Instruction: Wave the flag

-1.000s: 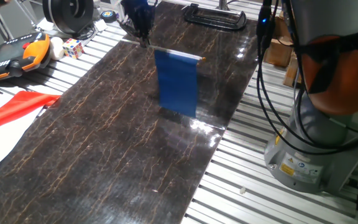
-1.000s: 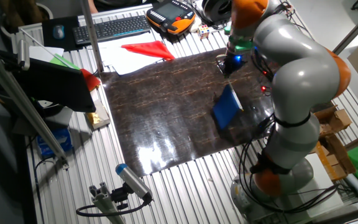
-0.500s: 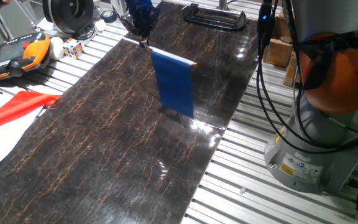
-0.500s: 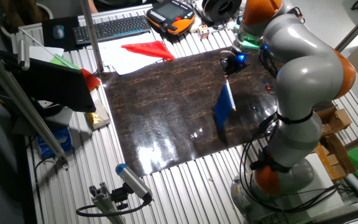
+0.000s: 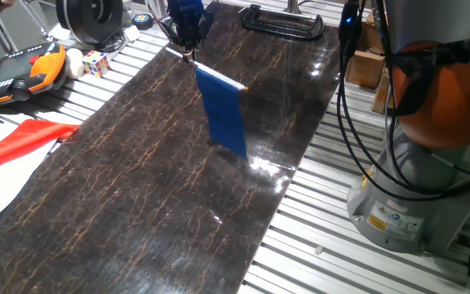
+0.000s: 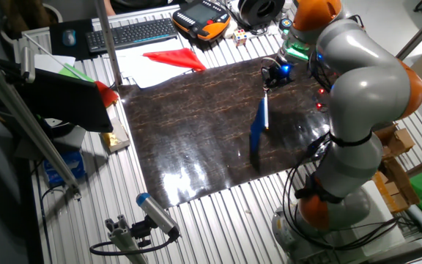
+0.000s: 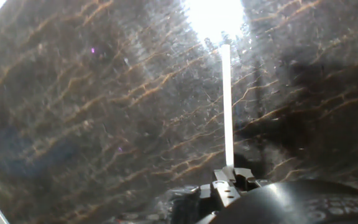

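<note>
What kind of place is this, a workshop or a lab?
Most likely a robotics lab: a robot arm holding a blue flag over a slotted aluminium table, with a teach pendant and keyboard nearby.

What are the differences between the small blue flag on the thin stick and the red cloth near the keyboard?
The small blue flag on a thin silver stick hangs in the air over the dark marble-patterned board, held by the gripper; the red cloth lies flat on white paper on the slatted metal table. The flag is plain blue and smaller; the cloth is plain red and larger. Both are thin and flat.
</note>
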`<state>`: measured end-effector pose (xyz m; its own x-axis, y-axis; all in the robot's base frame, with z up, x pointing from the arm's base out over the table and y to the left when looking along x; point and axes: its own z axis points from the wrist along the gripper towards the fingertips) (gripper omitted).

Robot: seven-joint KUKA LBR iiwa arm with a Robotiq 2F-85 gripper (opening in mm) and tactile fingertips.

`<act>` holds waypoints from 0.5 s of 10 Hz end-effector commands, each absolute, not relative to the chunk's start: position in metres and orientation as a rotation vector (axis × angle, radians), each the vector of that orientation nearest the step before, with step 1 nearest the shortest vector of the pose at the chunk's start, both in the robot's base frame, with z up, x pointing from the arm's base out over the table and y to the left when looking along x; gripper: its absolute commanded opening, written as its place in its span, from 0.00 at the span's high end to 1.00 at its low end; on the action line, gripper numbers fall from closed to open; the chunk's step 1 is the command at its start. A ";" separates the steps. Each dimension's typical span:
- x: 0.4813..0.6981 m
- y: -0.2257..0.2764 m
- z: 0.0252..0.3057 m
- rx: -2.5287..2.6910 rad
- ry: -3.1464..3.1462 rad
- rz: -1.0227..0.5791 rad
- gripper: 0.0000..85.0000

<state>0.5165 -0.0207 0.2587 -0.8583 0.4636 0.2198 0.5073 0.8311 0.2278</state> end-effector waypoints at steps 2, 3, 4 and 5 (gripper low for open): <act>0.517 -0.021 0.258 -1.481 -2.654 -0.473 0.95; 0.517 -0.021 0.258 -1.434 -2.679 -0.451 0.95; 0.519 -0.022 0.258 -1.307 -2.732 -0.386 0.93; 0.521 -0.024 0.259 -1.136 -2.784 -0.315 0.92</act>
